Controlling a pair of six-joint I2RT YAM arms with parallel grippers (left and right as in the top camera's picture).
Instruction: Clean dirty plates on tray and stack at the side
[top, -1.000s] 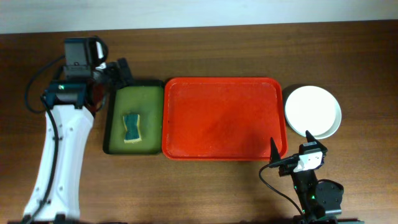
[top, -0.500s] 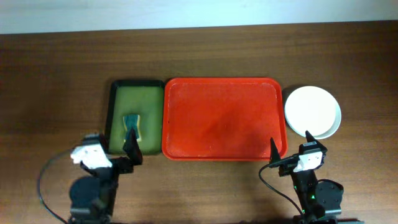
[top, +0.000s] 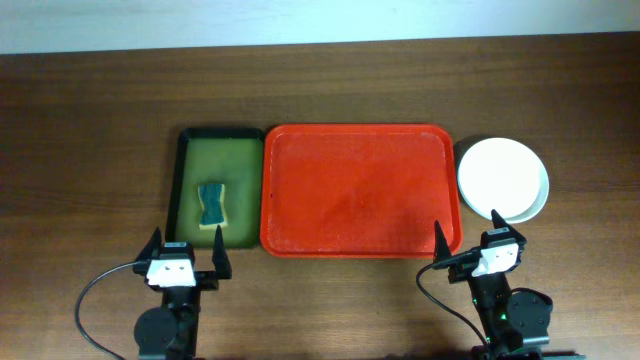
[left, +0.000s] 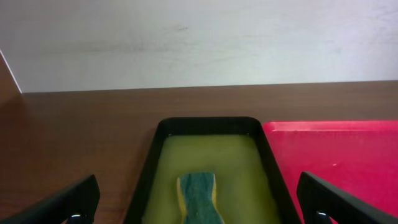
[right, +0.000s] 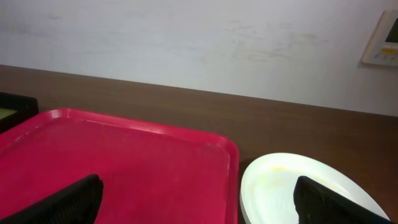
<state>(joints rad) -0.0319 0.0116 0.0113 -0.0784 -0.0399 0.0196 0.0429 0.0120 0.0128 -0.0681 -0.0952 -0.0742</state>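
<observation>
Just right of the red tray (top: 360, 135), we see a single white plate on the table (top: 100, 120). Along the tray's left side sits a dark green tray (top: 172, 190) holding a sponge (top: 211, 204). Nearer us than the tray, the left gripper (top: 187, 250) and right gripper (top: 468, 232) both gape wide, released.

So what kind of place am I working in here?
Likely a lab bench staged as a dishwashing station: plain wooden table against a bare white wall, red tray, white plate, sponge in a green tray.
</observation>
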